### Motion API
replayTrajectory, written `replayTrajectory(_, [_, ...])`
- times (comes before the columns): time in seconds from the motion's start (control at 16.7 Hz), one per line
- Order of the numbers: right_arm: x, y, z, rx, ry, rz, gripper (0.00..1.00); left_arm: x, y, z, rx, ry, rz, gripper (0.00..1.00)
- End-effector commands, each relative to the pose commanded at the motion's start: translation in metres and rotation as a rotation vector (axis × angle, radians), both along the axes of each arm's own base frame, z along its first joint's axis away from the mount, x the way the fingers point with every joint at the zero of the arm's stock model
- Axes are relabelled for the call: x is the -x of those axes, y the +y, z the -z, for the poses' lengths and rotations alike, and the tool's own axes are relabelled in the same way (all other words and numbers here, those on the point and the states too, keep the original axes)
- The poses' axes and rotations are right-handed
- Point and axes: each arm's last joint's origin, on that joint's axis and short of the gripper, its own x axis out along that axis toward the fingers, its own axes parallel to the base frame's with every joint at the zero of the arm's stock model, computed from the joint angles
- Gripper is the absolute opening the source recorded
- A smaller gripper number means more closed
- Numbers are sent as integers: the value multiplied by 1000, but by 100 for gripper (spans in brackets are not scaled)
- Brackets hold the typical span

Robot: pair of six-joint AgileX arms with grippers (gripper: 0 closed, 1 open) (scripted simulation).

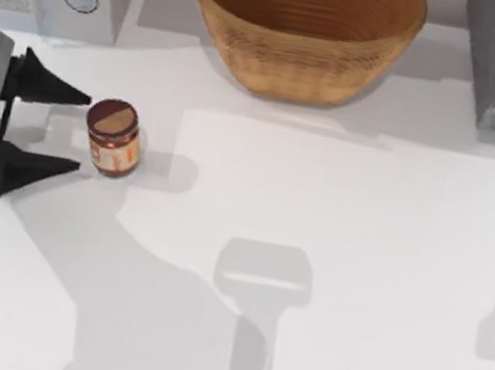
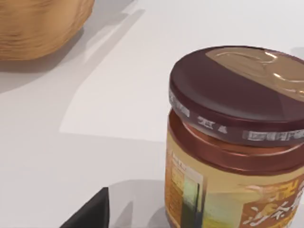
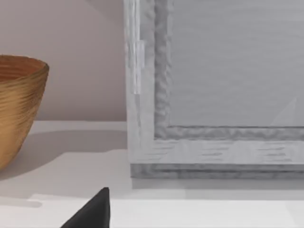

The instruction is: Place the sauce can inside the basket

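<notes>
Left wrist view, sauce can (image 2: 237, 142), maroon lid, orange-white label

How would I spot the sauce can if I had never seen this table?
Start at the big woven basket at the table's far edge, then look nearer and left. The sauce can stands upright between the open fingers of the left tool: a small jar, maroon lid, orange-white label.
</notes>
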Motion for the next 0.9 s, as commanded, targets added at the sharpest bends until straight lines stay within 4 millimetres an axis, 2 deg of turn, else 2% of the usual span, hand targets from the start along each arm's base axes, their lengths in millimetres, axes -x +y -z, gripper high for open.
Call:
replayTrajectory(0.48, [0,0,0,0,0,0,100,-6,-33,11,-2,-5,-2,100])
replayTrajectory(0.9, [0,0,0,0,0,0,100,-8,-60,12,-2,-8,-1,100])
